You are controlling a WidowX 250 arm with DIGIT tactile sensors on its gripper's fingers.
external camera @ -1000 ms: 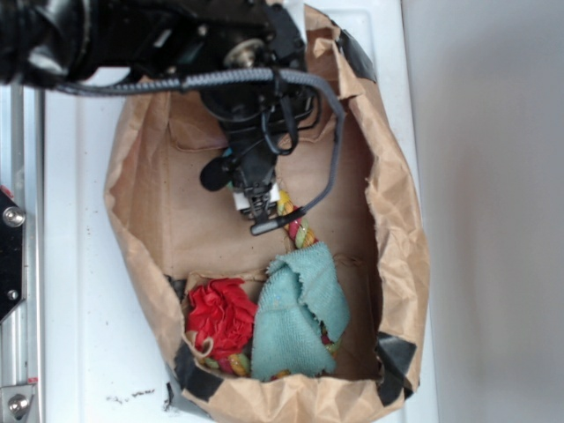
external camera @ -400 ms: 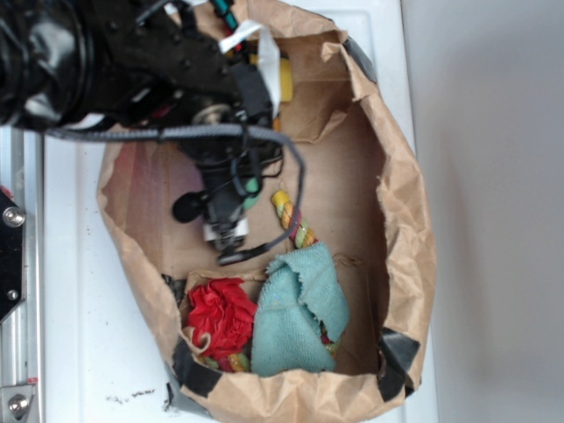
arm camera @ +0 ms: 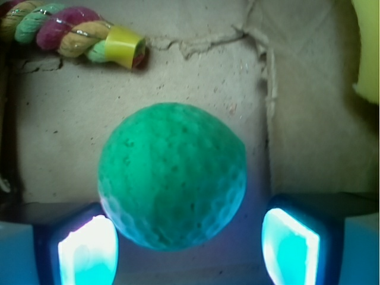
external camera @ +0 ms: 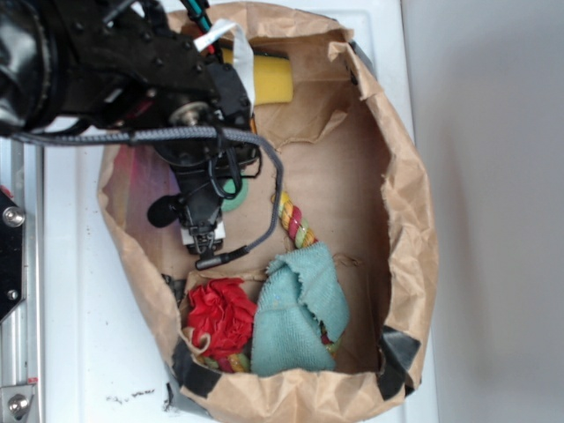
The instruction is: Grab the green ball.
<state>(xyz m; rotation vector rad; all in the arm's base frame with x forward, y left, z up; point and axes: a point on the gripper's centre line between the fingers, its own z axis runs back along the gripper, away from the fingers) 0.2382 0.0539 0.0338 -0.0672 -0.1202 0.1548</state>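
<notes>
Two views. Exterior, from above: black WidowX arm reaching in from the upper left, over a brown paper bag (external camera: 401,220) laid open on a white surface (external camera: 70,352). Claw (external camera: 204,240) low inside the bag, fingertips toward the bag's near end. Green ball (external camera: 236,196) just beside the claw, peeking out as a green crescent at the right of the wrist, mostly hidden under the arm. Braided rope toy (external camera: 296,224) a little further right of the claw, well clear of it. Red ruffled fabric ball (external camera: 220,315) just past the fingertips, in the bag's lower corner, with a teal terry cloth (external camera: 300,313) touching its right side. Yellow sponge (external camera: 269,77) behind the claw, against the bag's far wall. Black tape patch (external camera: 397,352) on the bag's lower right corner.

Wrist view: green ball (arm camera: 172,175) dead centre, resting on the brown paper floor, lower edge dipping between the two fingertips. Claw (arm camera: 189,248) spread wide, released, glowing pads at far left and far right. Left pad (arm camera: 88,249) right beside the ball's lower left edge, contact impossible to confirm; clear gap on the right side. Rope toy's capped end (arm camera: 122,50) ahead of the claw, up and to the left, apart from the ball. Sliver of yellow sponge (arm camera: 368,53) at the right edge.
</notes>
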